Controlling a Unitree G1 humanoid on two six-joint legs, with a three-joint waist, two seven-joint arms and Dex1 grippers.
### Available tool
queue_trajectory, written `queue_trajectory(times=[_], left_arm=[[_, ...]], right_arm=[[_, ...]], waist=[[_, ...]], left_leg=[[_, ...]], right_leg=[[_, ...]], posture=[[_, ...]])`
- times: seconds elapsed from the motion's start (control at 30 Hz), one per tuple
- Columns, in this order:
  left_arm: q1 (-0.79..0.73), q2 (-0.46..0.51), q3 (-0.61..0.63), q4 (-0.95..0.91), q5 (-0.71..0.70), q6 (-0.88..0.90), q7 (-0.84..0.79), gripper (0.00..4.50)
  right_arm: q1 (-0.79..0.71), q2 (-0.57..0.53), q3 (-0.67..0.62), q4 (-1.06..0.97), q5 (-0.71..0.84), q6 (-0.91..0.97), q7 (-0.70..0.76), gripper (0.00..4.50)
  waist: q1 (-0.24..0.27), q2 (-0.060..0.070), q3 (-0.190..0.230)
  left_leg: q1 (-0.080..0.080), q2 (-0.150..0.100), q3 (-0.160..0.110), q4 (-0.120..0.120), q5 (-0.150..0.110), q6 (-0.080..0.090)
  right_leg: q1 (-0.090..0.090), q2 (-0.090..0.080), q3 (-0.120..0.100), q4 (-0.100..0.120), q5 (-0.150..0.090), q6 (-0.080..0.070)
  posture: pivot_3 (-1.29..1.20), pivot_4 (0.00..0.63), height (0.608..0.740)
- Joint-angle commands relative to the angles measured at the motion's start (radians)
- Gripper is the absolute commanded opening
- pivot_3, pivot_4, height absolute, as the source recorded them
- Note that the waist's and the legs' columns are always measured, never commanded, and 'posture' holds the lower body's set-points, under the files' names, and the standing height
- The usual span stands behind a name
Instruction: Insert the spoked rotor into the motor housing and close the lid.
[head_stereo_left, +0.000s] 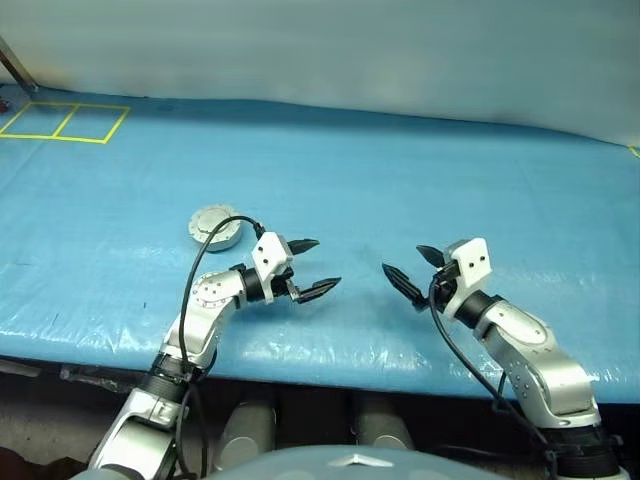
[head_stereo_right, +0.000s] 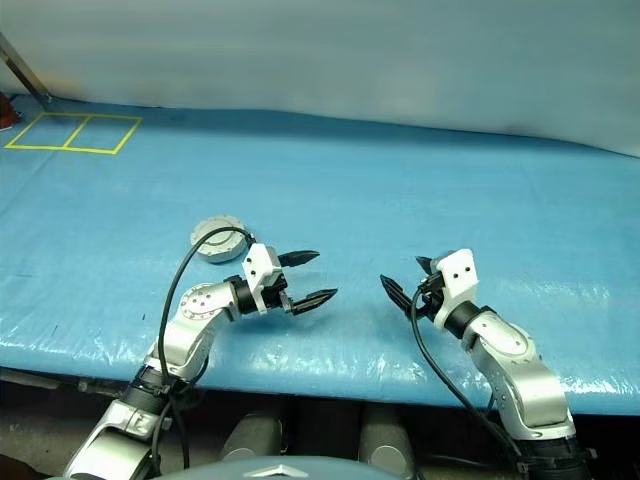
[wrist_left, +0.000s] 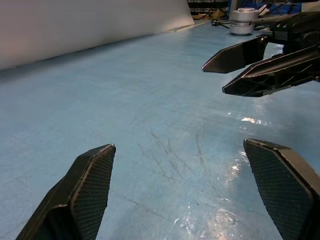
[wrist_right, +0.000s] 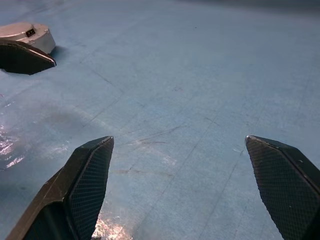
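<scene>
At the left of the centre of the head view, on the blue surface (head_stereo_left: 420, 170), the motor housing (head_stereo_left: 216, 226) is seen lying flat with the lid (head_stereo_left: 213, 219) closed over it, so the task is judged finished or nearly so. Being round, it has no long axis; its flat face is turned upward. Both the left gripper (head_stereo_left: 311, 267) and the right gripper (head_stereo_left: 417, 269) are spread wide and hold nothing. Only a withdrawal of the arms seems called for next.
</scene>
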Motion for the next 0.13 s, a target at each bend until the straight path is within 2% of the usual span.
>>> queue_trajectory(times=[0.03,0.13], left_arm=[[0.004,0.007,0.002,-0.054,-0.016,0.024,-0.021,4.5],[0.008,0.007,0.008,-0.061,-0.012,0.03,-0.02,4.5]], right_arm=[[-0.002,0.005,-0.01,-0.017,-0.015,-0.006,0.009,4.45],[-0.002,0.007,-0.006,-0.018,-0.017,0.002,0.016,4.45]], waist=[[0.0,0.0,0.0],[0.002,0.0,0.0]], left_leg=[[0.0,0.0,0.0,0.0,0.0,0.0],[0.0,0.0,0.0,0.0,0.0,0.0]], right_leg=[[0.0,0.0,0.0,0.0,0.0,0.0],[0.0,0.0,0.0,0.0,0.0,0.0]], posture=[[0.0,0.15,0.74],[0.0,0.15,0.74]])
